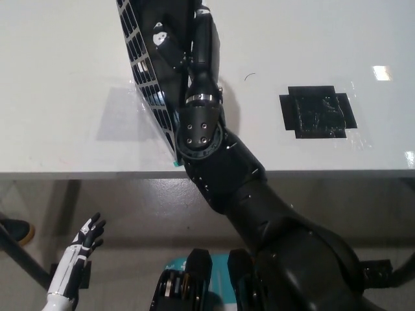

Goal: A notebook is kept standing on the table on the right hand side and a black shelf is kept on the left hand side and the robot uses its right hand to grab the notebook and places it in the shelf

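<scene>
The black mesh shelf stands tilted on the white table, left of centre. My black right arm reaches up from the bottom right into the shelf's open side. My right hand is inside the shelf near the top edge of the picture, open at the notebook, a dark flat slab lying against the mesh. Black on black makes the notebook's outline hard to see. Below the table edge at the lower left, my white left hand hangs open with its fingers apart.
A patch of black tape marks the table on the right. The table's front edge runs across the picture just below the shelf's near corner. The floor lies beneath.
</scene>
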`<control>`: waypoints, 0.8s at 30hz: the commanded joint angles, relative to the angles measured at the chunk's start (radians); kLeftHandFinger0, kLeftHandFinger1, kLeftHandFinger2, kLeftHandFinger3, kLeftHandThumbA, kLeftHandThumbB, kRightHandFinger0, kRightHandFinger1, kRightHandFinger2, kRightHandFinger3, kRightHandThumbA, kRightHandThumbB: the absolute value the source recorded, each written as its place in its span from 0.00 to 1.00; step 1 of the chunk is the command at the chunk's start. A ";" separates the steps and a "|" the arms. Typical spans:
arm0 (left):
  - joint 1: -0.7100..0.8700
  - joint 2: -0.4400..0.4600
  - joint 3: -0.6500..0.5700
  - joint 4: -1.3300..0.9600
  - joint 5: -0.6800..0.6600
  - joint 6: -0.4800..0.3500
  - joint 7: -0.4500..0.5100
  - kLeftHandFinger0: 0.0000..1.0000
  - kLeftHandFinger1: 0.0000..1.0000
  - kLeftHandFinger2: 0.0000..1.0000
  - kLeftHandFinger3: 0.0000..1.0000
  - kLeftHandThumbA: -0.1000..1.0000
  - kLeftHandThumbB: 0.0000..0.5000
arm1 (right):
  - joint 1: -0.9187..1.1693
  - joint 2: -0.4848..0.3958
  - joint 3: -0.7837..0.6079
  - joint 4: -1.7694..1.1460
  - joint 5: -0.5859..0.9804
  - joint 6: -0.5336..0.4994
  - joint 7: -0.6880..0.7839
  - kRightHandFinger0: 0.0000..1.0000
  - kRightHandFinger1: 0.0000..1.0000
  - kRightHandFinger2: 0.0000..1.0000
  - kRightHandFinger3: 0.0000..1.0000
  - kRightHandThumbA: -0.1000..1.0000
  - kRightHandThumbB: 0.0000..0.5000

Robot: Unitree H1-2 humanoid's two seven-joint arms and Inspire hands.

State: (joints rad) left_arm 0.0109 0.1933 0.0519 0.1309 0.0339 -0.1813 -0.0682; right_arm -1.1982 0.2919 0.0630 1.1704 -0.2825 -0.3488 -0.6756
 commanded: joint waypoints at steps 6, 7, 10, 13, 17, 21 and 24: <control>-0.018 0.016 -0.002 -0.031 -0.003 0.013 -0.012 1.00 1.00 1.00 1.00 1.00 0.44 | -0.054 -0.009 0.080 -0.117 -0.051 -0.049 0.012 1.00 1.00 1.00 1.00 1.00 0.95; -0.017 0.016 -0.002 -0.030 -0.004 0.010 -0.012 1.00 1.00 1.00 1.00 1.00 0.48 | -0.051 -0.011 0.084 -0.130 -0.053 -0.044 0.010 1.00 1.00 1.00 1.00 1.00 0.95; -0.013 0.016 -0.001 -0.030 -0.003 0.003 -0.010 1.00 1.00 1.00 1.00 1.00 0.48 | -0.044 -0.018 0.093 -0.166 -0.061 -0.037 0.013 1.00 1.00 1.00 1.00 1.00 0.96; -0.007 0.017 -0.003 -0.031 0.004 -0.005 -0.009 1.00 1.00 1.00 1.00 1.00 0.48 | -0.032 -0.030 0.099 -0.227 -0.068 -0.038 0.018 1.00 1.00 1.00 1.00 1.00 0.94; -0.005 0.022 -0.002 -0.028 -0.009 -0.020 -0.020 1.00 1.00 1.00 1.00 1.00 0.38 | -0.006 -0.064 0.095 -0.425 -0.078 -0.006 0.054 1.00 1.00 1.00 1.00 1.00 0.92; -0.010 0.020 -0.001 -0.030 -0.009 -0.011 -0.018 1.00 1.00 1.00 1.00 1.00 0.26 | 0.031 -0.133 0.071 -0.833 -0.109 0.155 0.148 1.00 1.00 1.00 1.00 1.00 0.93; -0.009 0.016 0.001 -0.025 -0.014 -0.012 -0.017 1.00 1.00 1.00 1.00 1.00 0.29 | 0.055 -0.180 0.063 -1.052 -0.102 0.224 0.226 1.00 1.00 1.00 1.00 1.00 0.90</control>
State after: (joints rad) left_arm 0.0103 0.1933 0.0527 0.1367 0.0318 -0.1652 -0.0717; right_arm -1.1121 0.2010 0.1462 0.6303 -0.3300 -0.3147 -0.6196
